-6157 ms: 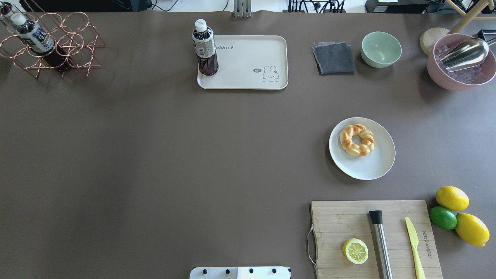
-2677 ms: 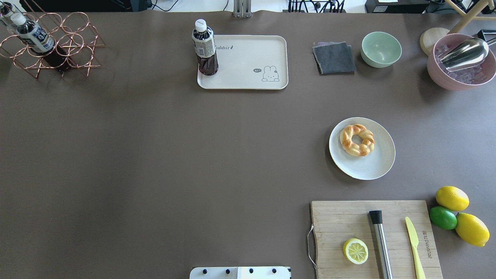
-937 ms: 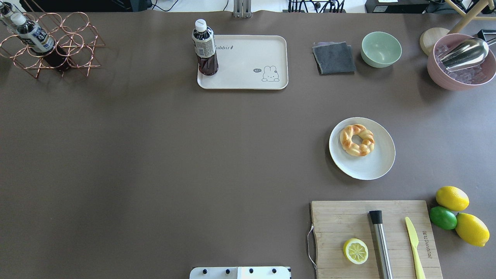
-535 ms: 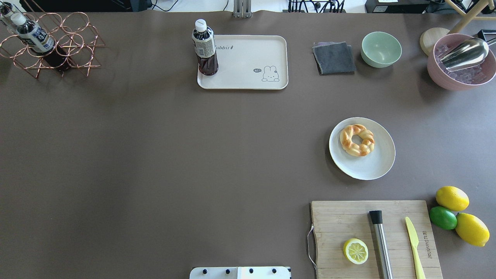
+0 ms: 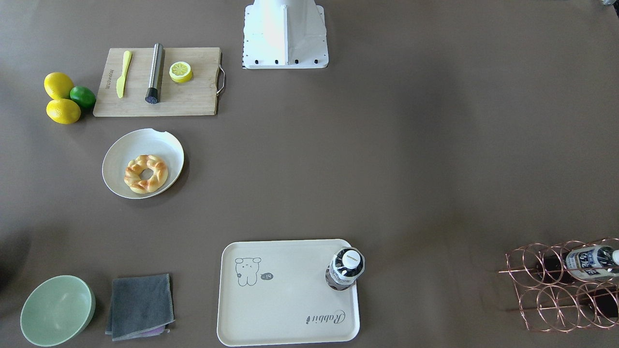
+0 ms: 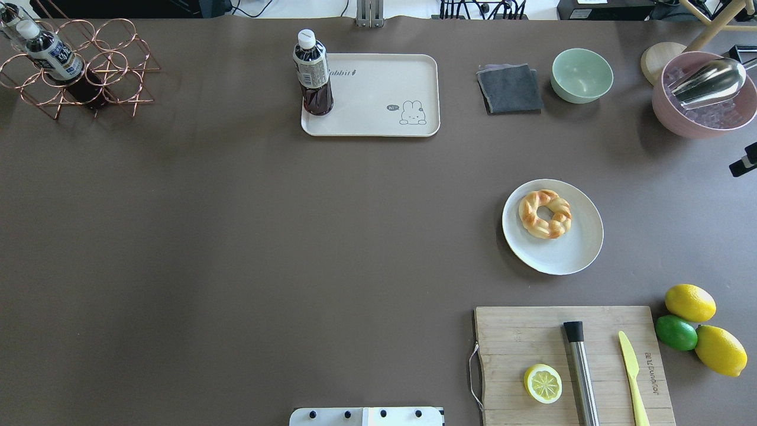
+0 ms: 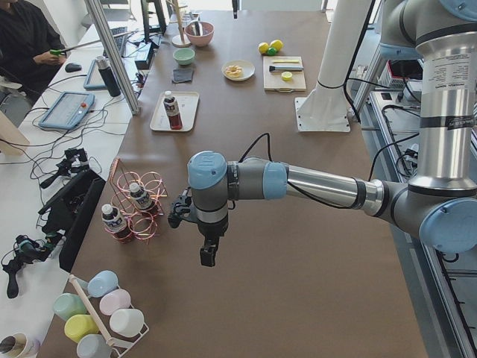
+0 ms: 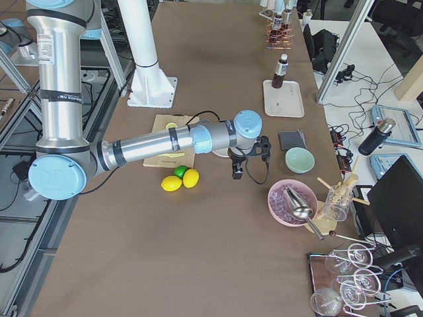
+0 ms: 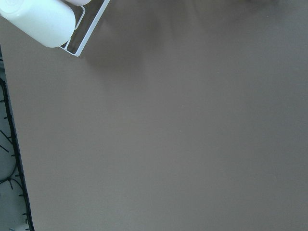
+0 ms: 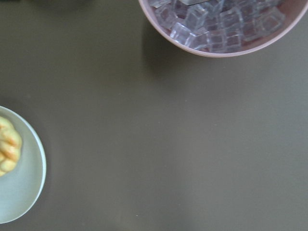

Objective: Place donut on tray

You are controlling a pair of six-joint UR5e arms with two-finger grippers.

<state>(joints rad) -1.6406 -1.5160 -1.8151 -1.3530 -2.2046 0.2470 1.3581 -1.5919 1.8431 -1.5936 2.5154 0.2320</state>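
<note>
L hand (image 7: 208,253) hangs over the table (image 6: 236,236) just by the wire rack (image 6: 112,65), outside the overhead view. Can't tell if it's released or clenched; nothing seen in it. Tray (image 6: 378,94) and donut (image 6: 545,213) haven't budged, and the donut lies on its plate (image 6: 568,251), not yet picked. The one change: R hand (image 6: 744,161) has just poked in at the overhead's right edge. Only a dark tip shows, so its grip state is unclear too. Prob. the reach is starting; pick & carry are all still to do. From R hand the donut sits to its left, well apart, w/ the tray farther left and away from the robot. A bottle (image 6: 312,74) stands on the tray corner farthest from R hand, so aim for the nearer end. Cloth (image 6: 510,89) & green bowl (image 6: 582,75) lie beside the carry line, and the ice bowl (image 6: 662,106) is near R hand on its far side, so mind those.
</note>
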